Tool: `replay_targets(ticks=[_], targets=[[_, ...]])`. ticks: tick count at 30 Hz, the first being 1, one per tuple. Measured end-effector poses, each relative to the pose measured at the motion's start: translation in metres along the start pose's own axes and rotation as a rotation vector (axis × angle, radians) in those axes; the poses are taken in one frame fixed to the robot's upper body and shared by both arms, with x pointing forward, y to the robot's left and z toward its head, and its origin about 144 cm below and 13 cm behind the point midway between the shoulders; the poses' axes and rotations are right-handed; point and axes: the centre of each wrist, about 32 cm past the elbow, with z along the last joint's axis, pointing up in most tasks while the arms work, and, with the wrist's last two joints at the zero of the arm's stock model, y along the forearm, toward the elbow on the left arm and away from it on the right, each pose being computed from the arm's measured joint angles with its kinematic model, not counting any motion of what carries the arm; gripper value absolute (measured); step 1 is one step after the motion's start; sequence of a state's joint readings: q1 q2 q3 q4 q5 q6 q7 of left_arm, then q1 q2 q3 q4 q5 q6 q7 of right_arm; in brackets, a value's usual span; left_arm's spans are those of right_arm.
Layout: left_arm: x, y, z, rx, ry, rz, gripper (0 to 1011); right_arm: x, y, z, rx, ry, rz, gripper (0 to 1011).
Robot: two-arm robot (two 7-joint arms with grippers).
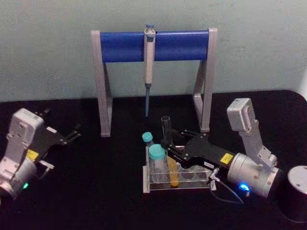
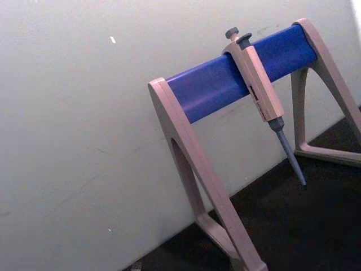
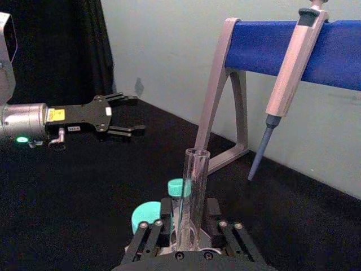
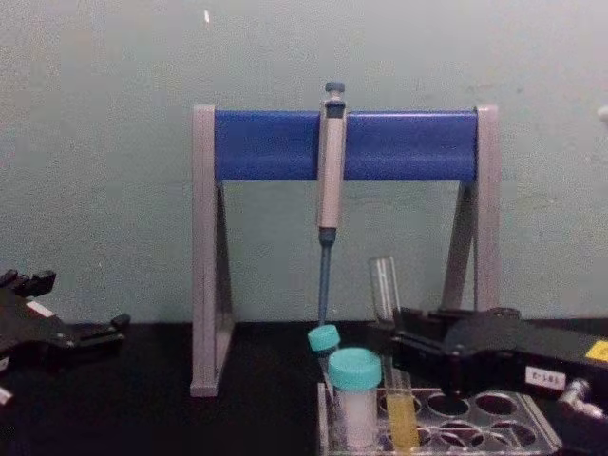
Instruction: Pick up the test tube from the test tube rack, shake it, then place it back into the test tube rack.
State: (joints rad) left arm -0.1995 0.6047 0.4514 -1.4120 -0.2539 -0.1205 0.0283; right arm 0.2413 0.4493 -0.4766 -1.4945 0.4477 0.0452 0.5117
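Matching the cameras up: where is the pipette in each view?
Head: pipette top centre, upright.
Left wrist: pipette slanting across the blue bar.
Right wrist: pipette beyond the test tube.
Chest: pipette centre, upright.
Shared landmark: the blue bar it hangs on.

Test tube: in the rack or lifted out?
In. The test tube stands with its yellow-orange lower end down in a test tube rack hole; the right gripper straddles it.

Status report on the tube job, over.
Left tool open, parked left. Right tool around tube, tube standing in rack. Capped vials close beside tube.
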Motion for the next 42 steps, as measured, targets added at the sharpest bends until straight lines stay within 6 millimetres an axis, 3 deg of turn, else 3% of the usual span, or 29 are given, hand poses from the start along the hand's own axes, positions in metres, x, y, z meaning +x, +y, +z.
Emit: replay_targets(ticks=[7, 42], targets=[[0.0, 0.0, 0.0, 0.0, 0.0, 0.0, 1001, 0.0, 0.0, 0.0, 0.0, 0.0, 0.0, 230], [0.0, 0.0, 0.0, 0.0, 0.0, 0.0, 1001, -0.0034, -0.0064, 0.0008, 0.081, -0.01, 0.004, 226]])
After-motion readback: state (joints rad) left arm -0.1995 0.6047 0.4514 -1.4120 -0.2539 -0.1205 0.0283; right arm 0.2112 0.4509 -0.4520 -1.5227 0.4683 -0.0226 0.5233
